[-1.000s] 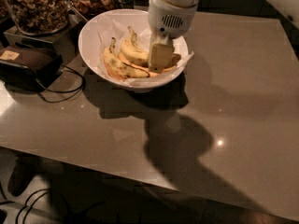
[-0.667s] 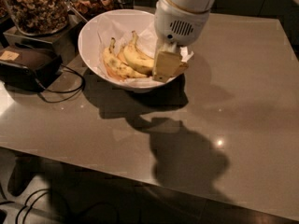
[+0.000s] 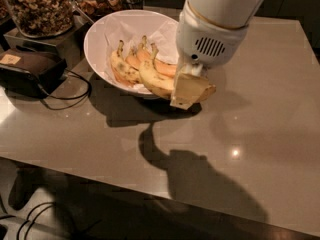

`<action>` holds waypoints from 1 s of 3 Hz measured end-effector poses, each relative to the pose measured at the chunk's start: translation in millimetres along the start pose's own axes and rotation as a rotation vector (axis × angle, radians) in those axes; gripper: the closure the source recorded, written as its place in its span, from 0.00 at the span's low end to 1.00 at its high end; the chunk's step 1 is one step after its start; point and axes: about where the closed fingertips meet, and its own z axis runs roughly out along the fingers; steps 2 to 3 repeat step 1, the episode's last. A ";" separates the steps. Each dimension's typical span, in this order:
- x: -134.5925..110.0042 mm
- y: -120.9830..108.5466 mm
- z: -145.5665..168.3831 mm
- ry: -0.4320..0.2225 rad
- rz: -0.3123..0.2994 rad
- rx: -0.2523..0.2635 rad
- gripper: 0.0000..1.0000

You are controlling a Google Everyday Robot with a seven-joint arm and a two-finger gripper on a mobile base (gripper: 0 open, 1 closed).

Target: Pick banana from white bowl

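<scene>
You see the gripper point(image 3: 191, 90) just above the centre of the frame, its fingers point(image 3: 184, 87) clamped on the banana point(image 3: 154, 80) at the right rim of the white bowl point(image 3: 97, 36)

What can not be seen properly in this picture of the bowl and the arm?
Camera view:
- The banana: its right part is covered by the gripper, which holds it at the white bowl's right rim.
- White bowl: right rim hidden behind the arm.
- Nut jar: top cut off by the upper edge.
</scene>
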 end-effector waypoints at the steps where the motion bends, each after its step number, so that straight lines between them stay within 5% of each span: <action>1: -0.8 0.1 -0.8 -0.003 0.000 0.004 1.00; 3: -0.8 0.1 -0.8 -0.003 0.000 0.004 1.00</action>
